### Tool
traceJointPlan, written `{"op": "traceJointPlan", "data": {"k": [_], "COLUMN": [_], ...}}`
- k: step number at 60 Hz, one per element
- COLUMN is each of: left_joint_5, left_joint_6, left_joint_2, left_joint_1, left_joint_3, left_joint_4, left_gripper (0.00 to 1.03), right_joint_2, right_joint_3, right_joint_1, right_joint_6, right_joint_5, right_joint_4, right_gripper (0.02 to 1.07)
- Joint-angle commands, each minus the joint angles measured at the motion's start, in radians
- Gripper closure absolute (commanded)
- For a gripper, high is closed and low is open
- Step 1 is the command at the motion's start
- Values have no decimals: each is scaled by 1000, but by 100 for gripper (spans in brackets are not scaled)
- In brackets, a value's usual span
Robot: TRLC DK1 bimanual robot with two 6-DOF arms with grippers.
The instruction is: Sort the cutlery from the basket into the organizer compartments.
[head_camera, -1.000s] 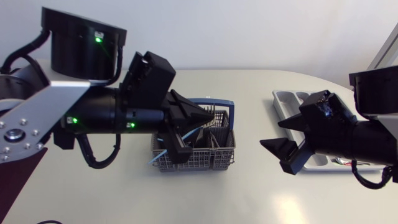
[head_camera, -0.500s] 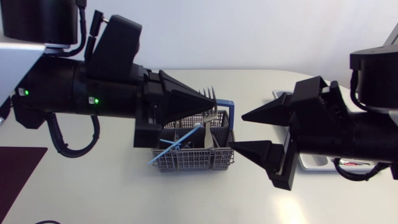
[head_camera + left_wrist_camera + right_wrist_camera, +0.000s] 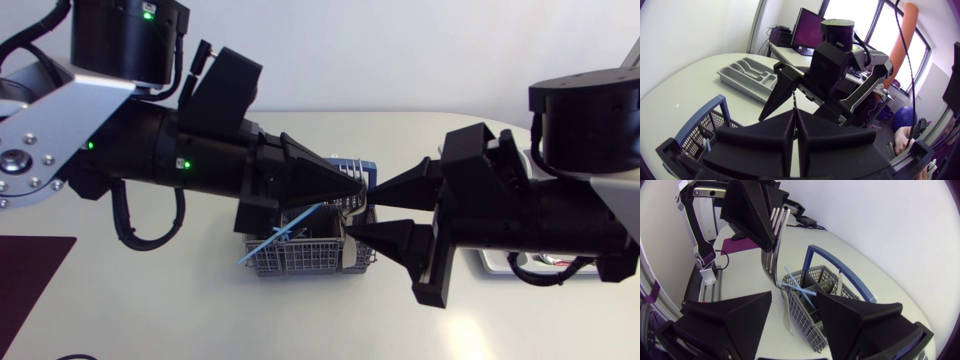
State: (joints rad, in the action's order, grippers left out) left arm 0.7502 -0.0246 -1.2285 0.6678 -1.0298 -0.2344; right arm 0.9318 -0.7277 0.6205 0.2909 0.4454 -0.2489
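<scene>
My left gripper (image 3: 357, 188) hangs over the grey wire basket (image 3: 300, 258) and is shut on a metal fork (image 3: 345, 252). The fork's tines stick up past the fingertips and its handle points down toward the basket. My right gripper (image 3: 362, 214) meets it from the other side, open, one finger on each side of the fork. In the right wrist view the fork (image 3: 771, 255) stands between those fingers with gaps on both sides. A light-blue piece of cutlery (image 3: 275, 238) leans in the basket. The grey organizer (image 3: 747, 75) lies behind the right arm.
The basket has a blue handle (image 3: 840, 265) arching over it. A dark purple mat (image 3: 30, 270) lies at the table's left front corner. In the head view the right arm covers most of the organizer.
My left gripper rose from the basket with the fork and moved right. The right gripper came over from the organizer, and its fingers have narrowed around the fork.
</scene>
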Motion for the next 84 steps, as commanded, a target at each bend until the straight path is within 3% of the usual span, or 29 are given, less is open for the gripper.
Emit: {"op": "traceJointPlan", "data": {"k": [1,19,24,30,44,46,50,54,61,75,84], "left_joint_5": [20,23,28,29,29,28,28,28,-3,-98,-256], "left_joint_6": [31,48,51,54,64,68,71,71,74,31,-132], "left_joint_2": [-17,-19,-20,-22,-20,-20,-19,-12,4,73,118], "left_joint_1": [-10,-10,-10,-10,-17,-24,-31,-53,-93,-163,-166], "left_joint_3": [-42,-52,-53,-53,-55,-55,-61,-70,-90,-102,-69], "left_joint_4": [18,27,27,29,46,47,49,49,49,21,-89], "left_gripper": [100,100,100,100,100,95,76,50,18,13,13], "right_joint_2": [19,25,29,36,39,38,35,25,-13,-116,-143], "right_joint_3": [1,13,17,20,19,20,22,24,25,8,-15], "right_joint_1": [10,12,19,35,42,41,38,30,-2,-183,-395], "right_joint_6": [-22,-29,-29,-29,-29,-30,-29,-29,-24,8,42], "right_joint_5": [6,26,27,29,29,26,22,18,10,-16,-56], "right_joint_4": [25,23,22,20,3,-1,-15,-30,-72,-181,-214], "right_gripper": [56,80,82,94,101,101,101,101,101,101,101]}}
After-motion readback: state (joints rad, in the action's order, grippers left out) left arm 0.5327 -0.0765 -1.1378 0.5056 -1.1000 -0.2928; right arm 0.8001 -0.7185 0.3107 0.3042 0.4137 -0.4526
